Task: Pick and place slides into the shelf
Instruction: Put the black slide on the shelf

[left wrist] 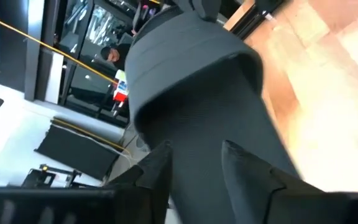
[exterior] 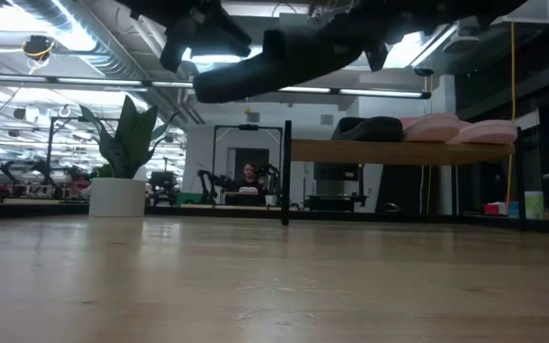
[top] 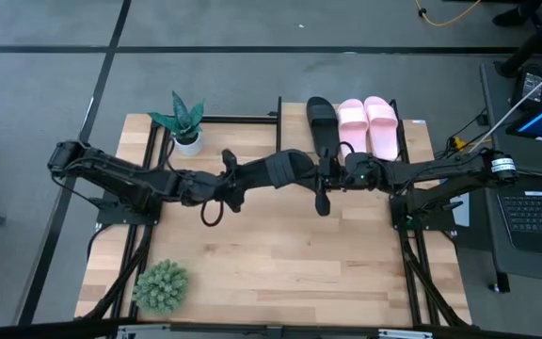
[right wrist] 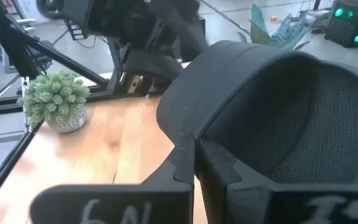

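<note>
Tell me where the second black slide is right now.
In the high view the black slide hangs above the table's middle, held by the right gripper, just in front of the shelf.

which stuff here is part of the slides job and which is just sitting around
Part of the job:
- black slide in the air, held by the right pincer
- black slide on the shelf
- pink pair next to it
- shelf

Just sitting around:
- leafy plant in a white pot
- round spiky plant
</note>
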Robot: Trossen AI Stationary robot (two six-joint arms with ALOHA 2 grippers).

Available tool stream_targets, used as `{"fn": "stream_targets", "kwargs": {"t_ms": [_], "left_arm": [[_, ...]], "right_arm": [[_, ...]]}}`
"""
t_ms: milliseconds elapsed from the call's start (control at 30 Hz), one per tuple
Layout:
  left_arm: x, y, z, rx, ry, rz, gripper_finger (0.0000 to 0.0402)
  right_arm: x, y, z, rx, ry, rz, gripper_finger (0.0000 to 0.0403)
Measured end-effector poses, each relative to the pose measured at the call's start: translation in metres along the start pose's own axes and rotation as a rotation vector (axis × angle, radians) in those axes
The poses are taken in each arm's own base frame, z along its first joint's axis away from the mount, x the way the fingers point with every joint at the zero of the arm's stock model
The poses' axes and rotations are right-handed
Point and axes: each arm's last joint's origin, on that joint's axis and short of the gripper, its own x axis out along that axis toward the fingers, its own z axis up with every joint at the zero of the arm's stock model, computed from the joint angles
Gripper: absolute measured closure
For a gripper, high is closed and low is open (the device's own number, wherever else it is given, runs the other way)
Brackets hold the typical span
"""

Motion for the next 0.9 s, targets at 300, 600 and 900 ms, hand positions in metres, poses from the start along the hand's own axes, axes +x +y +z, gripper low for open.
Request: {"fn": "stream_targets", "kwargs": {"t_ms": [300, 600, 900], "left_arm": [[0.008, 0.012, -0.004, 0.075, -0.045, 0.035, 0.0254], [0.018, 0.006, -0.004, 0.082, -0.130, -0.038, 0.0256], [0.029, 0.002, 0.001, 0.187, -0.142, 0.048, 0.0256]], "right_arm": [[0.000, 0.002, -0.005, 0.011, 0.056, 0.085, 0.0394], [0.000, 0.003, -0.005, 0.030, 0.061, 0.110, 0.0394], [0.000, 0.003, -0.004, 0.030, 0.057, 0.125, 0.0395]]}}
